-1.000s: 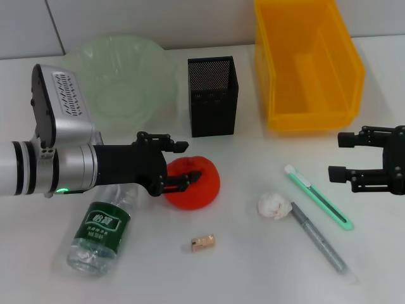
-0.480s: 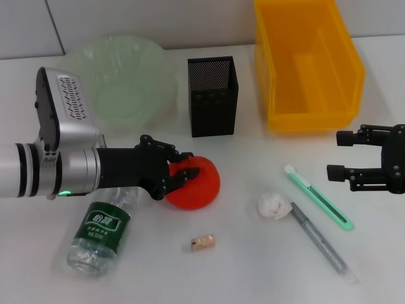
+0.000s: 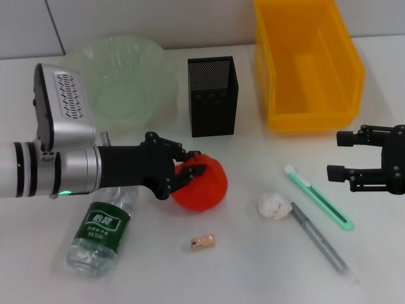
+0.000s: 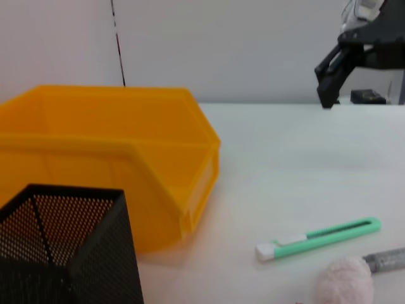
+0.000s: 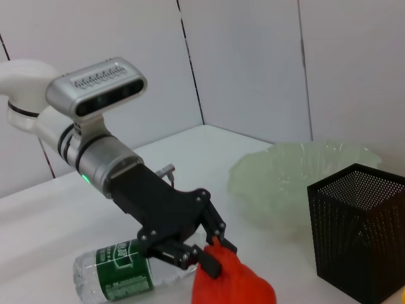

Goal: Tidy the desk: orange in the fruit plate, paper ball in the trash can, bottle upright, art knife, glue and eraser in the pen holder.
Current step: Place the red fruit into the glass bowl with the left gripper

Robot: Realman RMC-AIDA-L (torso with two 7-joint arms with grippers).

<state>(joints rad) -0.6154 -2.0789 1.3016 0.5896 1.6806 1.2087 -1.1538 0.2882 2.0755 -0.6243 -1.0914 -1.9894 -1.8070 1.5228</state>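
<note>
The pen holder (image 3: 213, 96) stands between the fruit plate (image 3: 123, 79) and the trash can (image 3: 306, 63).

Left gripper (image 5: 204, 253): black fingers closed around the near top side of the orange, on a silver and white arm reaching in over the table.
Orange (image 5: 233, 283): red-orange, partly cut off by the frame edge, just beside the bottle.
Bottle (image 5: 126, 272): lying on its side under the arm, green label up.
Fruit plate (image 5: 288, 177): pale green, wavy rim, behind the pen holder.
Pen holder (image 5: 354, 231): black mesh, upright, close to the orange.
</note>
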